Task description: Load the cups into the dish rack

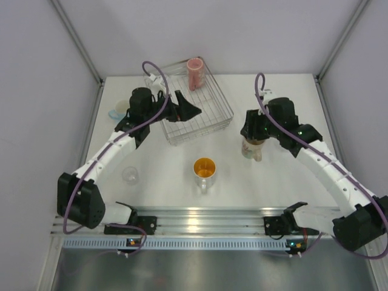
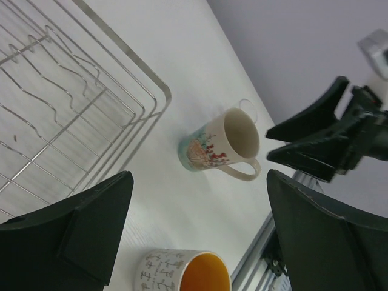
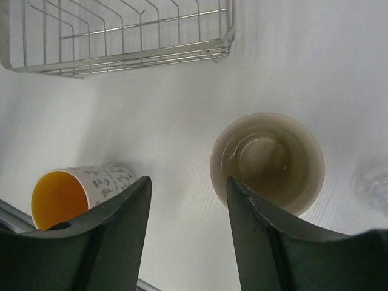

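The wire dish rack [image 1: 212, 112] stands at the back middle with a pink cup [image 1: 195, 73] in its far part. My left gripper [image 1: 188, 104] is open and empty above the rack's near left part. The left wrist view shows the rack's corner [image 2: 159, 97], a cream patterned mug [image 2: 221, 148] and a speckled mug with an orange inside [image 2: 182, 274] under the open gripper [image 2: 199, 179]. My right gripper [image 1: 253, 134] hangs open just above the cream mug [image 1: 251, 150]. In the right wrist view the mug lies partly behind the right finger.
The speckled orange mug [image 1: 205, 170] stands at front centre and shows in the right wrist view [image 3: 73, 188]. A clear tumbler [image 1: 130, 174] is at front left, a light blue cup [image 1: 118, 109] left of the rack. The rack's edge [image 3: 121, 57] lies ahead of the right gripper.
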{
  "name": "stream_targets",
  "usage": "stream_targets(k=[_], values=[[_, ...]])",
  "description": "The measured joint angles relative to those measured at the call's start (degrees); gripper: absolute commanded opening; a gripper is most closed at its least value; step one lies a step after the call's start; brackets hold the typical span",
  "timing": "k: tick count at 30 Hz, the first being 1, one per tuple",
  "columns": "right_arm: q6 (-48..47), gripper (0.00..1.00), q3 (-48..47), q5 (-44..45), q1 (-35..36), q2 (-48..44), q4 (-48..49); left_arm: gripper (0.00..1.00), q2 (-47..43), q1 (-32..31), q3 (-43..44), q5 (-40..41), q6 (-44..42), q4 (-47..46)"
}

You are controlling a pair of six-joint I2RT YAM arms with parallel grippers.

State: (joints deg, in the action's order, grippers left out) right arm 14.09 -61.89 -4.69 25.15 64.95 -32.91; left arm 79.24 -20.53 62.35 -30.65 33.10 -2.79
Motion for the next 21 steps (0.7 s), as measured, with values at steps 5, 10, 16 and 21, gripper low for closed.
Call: stream_targets(k=[5,10,16,21], values=[[-0.4,0.50,-0.2,-0.5,0.0,4.2,-1.6,0.98,-8.3,0.0,-2.3,-2.2,1.2,0.3],[-1.5,0.47,-0.9,0.6,0.0,8.8,-3.1,0.98,-13.5,0.0,-3.3,-2.8,1.3,0.2],[-1.7,0.43,-1.2,2.1,0.0,13.5,-3.6,0.98,-14.5,0.0,-4.8,-2.8,1.3,0.5],[-1.5,0.38,-1.2,3.2,0.3,16.1,-3.6,0.98,-14.5,0.0,-4.9,-2.7,1.3,0.8]])
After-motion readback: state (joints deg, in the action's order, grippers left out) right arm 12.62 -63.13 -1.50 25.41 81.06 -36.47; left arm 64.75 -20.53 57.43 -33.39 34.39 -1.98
